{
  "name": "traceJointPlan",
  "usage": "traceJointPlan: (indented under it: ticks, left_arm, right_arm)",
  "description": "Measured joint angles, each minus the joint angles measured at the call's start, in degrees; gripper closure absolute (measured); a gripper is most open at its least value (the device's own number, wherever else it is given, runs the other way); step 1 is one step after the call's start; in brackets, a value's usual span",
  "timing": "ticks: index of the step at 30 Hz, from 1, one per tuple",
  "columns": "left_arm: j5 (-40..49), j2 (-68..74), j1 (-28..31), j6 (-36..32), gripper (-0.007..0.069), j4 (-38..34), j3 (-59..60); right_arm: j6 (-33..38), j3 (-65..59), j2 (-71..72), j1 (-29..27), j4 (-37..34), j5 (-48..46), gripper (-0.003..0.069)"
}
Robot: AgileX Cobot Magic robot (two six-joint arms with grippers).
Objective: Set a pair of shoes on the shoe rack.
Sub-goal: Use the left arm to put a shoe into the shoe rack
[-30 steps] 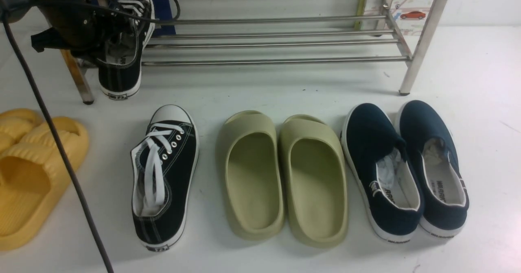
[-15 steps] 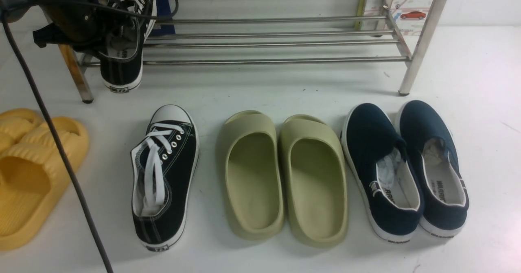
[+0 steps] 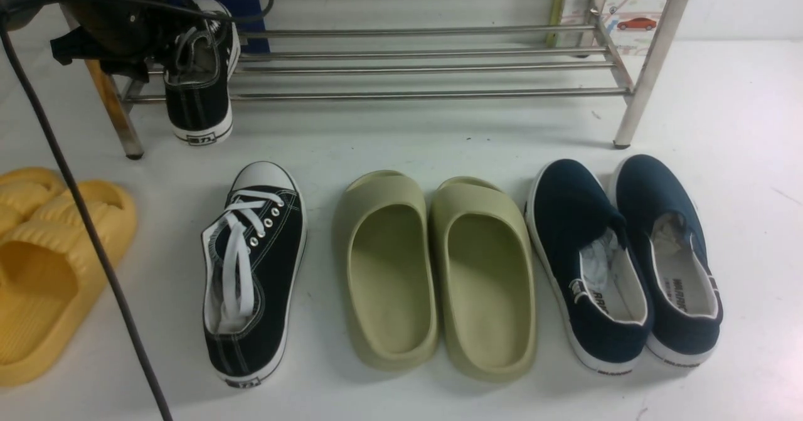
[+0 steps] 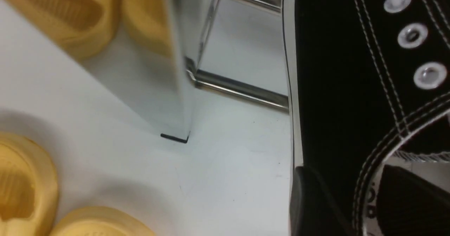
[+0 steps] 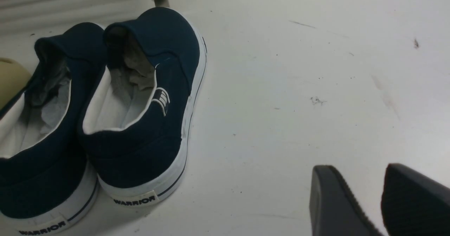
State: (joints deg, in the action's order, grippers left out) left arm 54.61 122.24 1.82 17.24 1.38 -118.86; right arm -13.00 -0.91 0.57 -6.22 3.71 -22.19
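Far left, the left gripper (image 4: 367,197) seems parted around the heel rim of the sneaker (image 3: 199,104) on the rack (image 3: 426,95); the other sneaker (image 3: 254,270) lies nearer, slightly right, toe pointing far, closest to that arm; the right gripper (image 5: 365,201) gapes empty.

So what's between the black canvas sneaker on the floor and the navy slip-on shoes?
Two olive-green foam slides, side by side, lie between the black canvas sneaker and the navy slip-on shoes, seen in the front view.
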Motion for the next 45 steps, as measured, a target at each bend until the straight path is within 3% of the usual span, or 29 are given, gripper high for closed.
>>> traceJointPlan:
  ticks: [5, 10, 16, 20, 27, 32, 38, 45]
  left_arm:
    - [3.16, -2.43, 0.06, -0.47, 0.0354, 2.26, -0.02]
    - [8.68, -6.10, 0.06, -0.85, 0.0442, 4.47, -0.02]
    - [15.59, -10.33, 0.06, -2.26, 0.0601, 6.02, 0.39]
    - [15.76, -14.72, 0.06, -2.53, 0.0638, 4.83, 6.43]
    - [1.13, -29.65, -1.64, -5.57, 0.0638, -3.07, 33.64]
    - [-17.14, -31.53, -4.31, -9.29, 0.0638, -10.93, 51.69]
    - [-25.91, -25.35, -4.31, -10.26, 0.0638, -12.19, 51.86]
    - [-26.21, -16.56, -4.31, -10.45, 0.0638, -12.79, 41.31]
  right_arm:
    - [0.00, 0.00, 0.00, 0.00, 0.00, 0.00, 0.0412]
    - [0.00, 0.00, 0.00, 0.00, 0.00, 0.00, 0.0412]
    - [0.00, 0.00, 0.00, 0.00, 0.00, 0.00, 0.0412]
    - [0.00, 0.00, 0.00, 0.00, 0.00, 0.00, 0.0412]
    - [0.00, 0.00, 0.00, 0.00, 0.00, 0.00, 0.0412]
    - [0.00, 0.00, 0.00, 0.00, 0.00, 0.00, 0.0412]
    - [0.00, 0.00, 0.00, 0.00, 0.00, 0.00, 0.0412]
    - [0.00, 0.00, 0.00, 0.00, 0.00, 0.00, 0.0412]
